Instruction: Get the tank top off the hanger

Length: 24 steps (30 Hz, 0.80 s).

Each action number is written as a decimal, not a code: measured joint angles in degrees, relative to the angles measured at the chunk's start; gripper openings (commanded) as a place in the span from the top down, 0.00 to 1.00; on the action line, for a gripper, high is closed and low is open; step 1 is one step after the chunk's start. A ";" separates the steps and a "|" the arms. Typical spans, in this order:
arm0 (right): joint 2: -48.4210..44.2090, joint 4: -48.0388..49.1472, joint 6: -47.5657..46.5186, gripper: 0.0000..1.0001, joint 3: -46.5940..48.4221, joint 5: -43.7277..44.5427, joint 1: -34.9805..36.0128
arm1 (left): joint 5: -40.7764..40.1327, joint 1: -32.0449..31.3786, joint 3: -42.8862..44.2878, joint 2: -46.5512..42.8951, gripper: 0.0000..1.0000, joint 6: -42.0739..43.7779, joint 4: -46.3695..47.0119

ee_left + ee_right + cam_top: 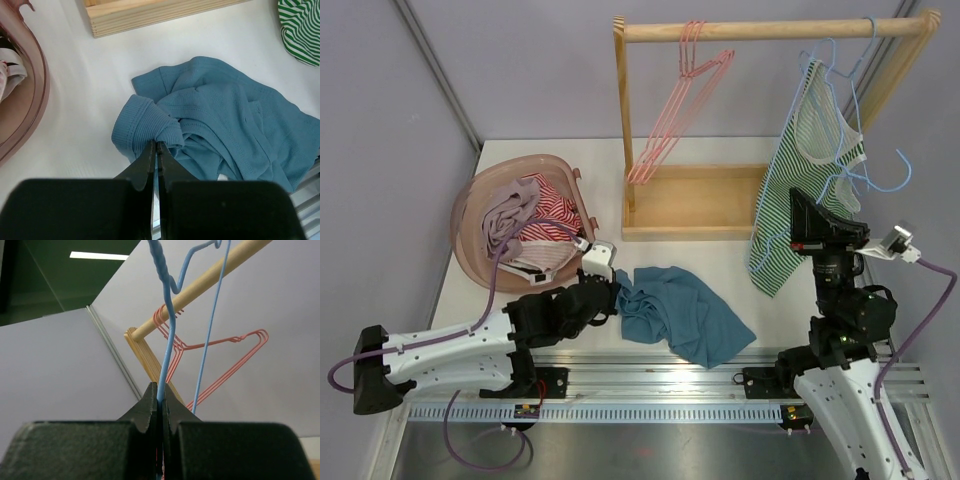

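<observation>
The green-and-white striped tank top (798, 180) hangs on a blue wire hanger (832, 75) from the wooden rod (770, 30) at the right end of the rack; its hem shows in the left wrist view (300, 30). My right gripper (797, 200) is raised against the tank top and shut on the blue hanger's wire (167, 340), clamped at its tips (160, 390). My left gripper (156, 145) is raised above the table, shut, its tips touching a fold of a teal shirt (225, 115). Whether it pinches any cloth I cannot tell.
Pink hangers (680, 100) hang at the rod's left end. The rack's wooden base tray (700, 200) sits behind the teal shirt (680, 310). A pink basket (470, 190) with clothes stands at the left. A second blue wire (205, 340) runs beside the gripped one.
</observation>
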 measured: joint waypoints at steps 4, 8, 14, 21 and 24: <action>-4.07 -15.91 -0.72 1.00 5.35 0.52 0.00 | -0.76 0.00 3.26 0.68 0.70 -0.59 -3.67; 1.40 -33.59 -2.97 1.00 17.27 0.68 0.00 | -1.75 0.00 8.44 1.86 0.04 -1.51 -9.60; 10.91 -51.43 -6.84 1.00 31.58 0.98 0.00 | -3.52 0.00 16.50 1.62 0.01 -3.23 -19.12; 27.91 -68.74 -13.14 1.00 54.77 3.19 1.97 | -5.42 0.00 20.57 -0.70 0.01 -3.80 -29.07; 35.95 -75.60 -15.72 1.00 64.85 4.20 3.80 | -5.68 0.00 21.05 -0.79 0.01 -3.78 -32.63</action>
